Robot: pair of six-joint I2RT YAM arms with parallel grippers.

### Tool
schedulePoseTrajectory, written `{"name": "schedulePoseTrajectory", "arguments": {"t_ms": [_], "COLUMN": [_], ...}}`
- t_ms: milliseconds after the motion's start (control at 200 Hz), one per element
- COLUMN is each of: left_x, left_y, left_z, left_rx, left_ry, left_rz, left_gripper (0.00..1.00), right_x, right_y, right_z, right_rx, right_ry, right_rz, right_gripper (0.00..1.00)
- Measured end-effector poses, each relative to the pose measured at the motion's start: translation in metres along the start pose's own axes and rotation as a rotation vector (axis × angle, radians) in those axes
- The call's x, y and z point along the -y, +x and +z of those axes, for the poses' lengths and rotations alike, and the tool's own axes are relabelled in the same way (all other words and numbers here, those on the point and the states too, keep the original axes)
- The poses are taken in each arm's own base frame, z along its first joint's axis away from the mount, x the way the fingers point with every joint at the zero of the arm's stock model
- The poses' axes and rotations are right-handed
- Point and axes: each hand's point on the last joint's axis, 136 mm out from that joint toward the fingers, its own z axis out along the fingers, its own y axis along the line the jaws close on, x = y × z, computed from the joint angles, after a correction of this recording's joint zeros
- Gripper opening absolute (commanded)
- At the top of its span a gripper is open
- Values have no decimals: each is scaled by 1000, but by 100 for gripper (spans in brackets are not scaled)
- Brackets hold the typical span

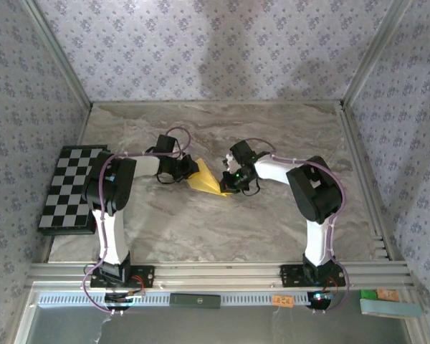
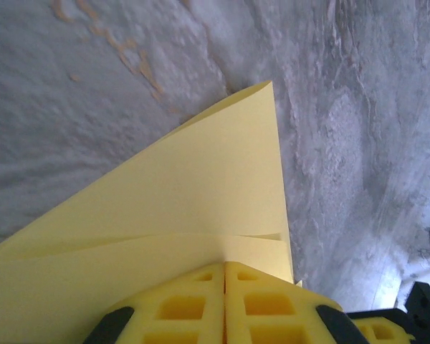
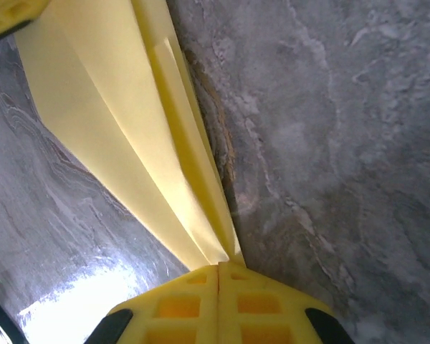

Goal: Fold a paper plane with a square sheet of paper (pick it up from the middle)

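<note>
Far left: a black-and-white checkered board lies flat at the left edge of the marbled grey surface, well apart from the work.
Left arm: it reaches inward toward the middle of the surface.
Left fingers: the left fingers are pressed together with no gap showing, pressing down on top of the yellow paper; several layers fan out from there to a pointed corner.
Paper: the yellow paper sits mid-surface between the two arms, already folded into a small creased, pointed shape. Whether it rests on the surface or hangs just above it is unclear.
Right fingers: the right fingers are likewise fully closed, pressing on the narrow pointed end where the folds of the paper run together.
Step in hand: judging by the layered folds, this looks like a mid-fold stage, both arms pressing on the paper at opposite ends; it is not yet a finished dart.
Next move: probably one side stays as the anchor while the other brings its layers over and presses a crease, with edges kept aligned so the thin sheet neither slips nor tears.
</note>
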Motion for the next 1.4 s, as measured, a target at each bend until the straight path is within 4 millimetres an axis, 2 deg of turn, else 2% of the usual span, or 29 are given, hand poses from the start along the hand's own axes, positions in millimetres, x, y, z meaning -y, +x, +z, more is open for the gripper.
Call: {"name": "schedulePoseTrajectory", "arguments": {"t_ms": [110, 225, 345, 620, 775, 1094, 1399], "left_x": [-4, -5, -6, -6, -6, -7, -7], "left_y": [-8, -10, -10, -10, -10, -10, -11], "left_z": [-3, -4, -4, -4, -4, -4, -3], "left_rx": [23, 32, 29, 25, 23, 22, 14], "left_ry": [-11, -17, -22, -25, -27, -37, -52], "left_rz": [-1, -4, -2, 10, 14, 18, 20], "left_gripper": [7, 7, 7, 7, 7, 7, 6], "right_x": [-15, -42, -56, -39, -32, -28, -20], "right_y": [-15, -35, -44, -48, -45, -45, -34], "right_z": [-8, -17, -13, 22, 31, 32, 26], "right_rx": [28, 75, 87, 17, -13, -15, -2], "right_ry": [-16, -46, -61, -29, -16, -21, -56], "right_rz": [-45, -120, -161, -139, -136, -149, -165], "right_gripper": [5, 4, 4, 4, 4, 3, 3]}}
